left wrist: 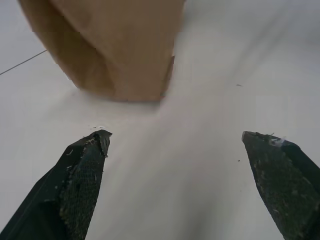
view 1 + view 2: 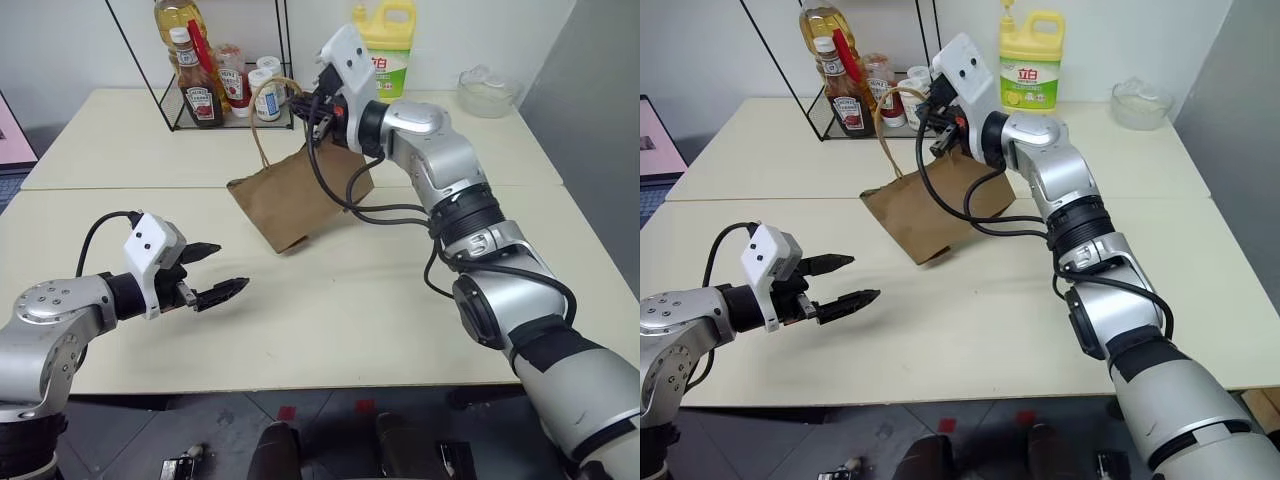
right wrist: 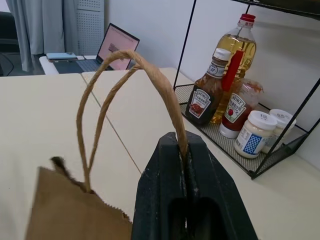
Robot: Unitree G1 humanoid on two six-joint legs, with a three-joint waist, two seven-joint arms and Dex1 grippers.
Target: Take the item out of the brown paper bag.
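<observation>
The brown paper bag (image 2: 295, 195) hangs tilted over the middle of the table, its lower corner close to the tabletop. My right gripper (image 3: 182, 150) is shut on one of the bag's twisted-paper handles (image 3: 150, 75), holding it up from above. The second handle loops free beside it. My left gripper (image 2: 225, 268) hovers low over the table to the left of the bag, open, with nothing between its fingers and pointing toward the bag (image 1: 115, 45). The item is visible.
A black wire rack (image 2: 215, 90) at the back holds ketchup bottles, an oil bottle and white jars. A yellow detergent jug (image 2: 388, 45) stands behind the right arm. A clear bowl (image 2: 487, 90) sits back right, a laptop (image 3: 115, 45) far left.
</observation>
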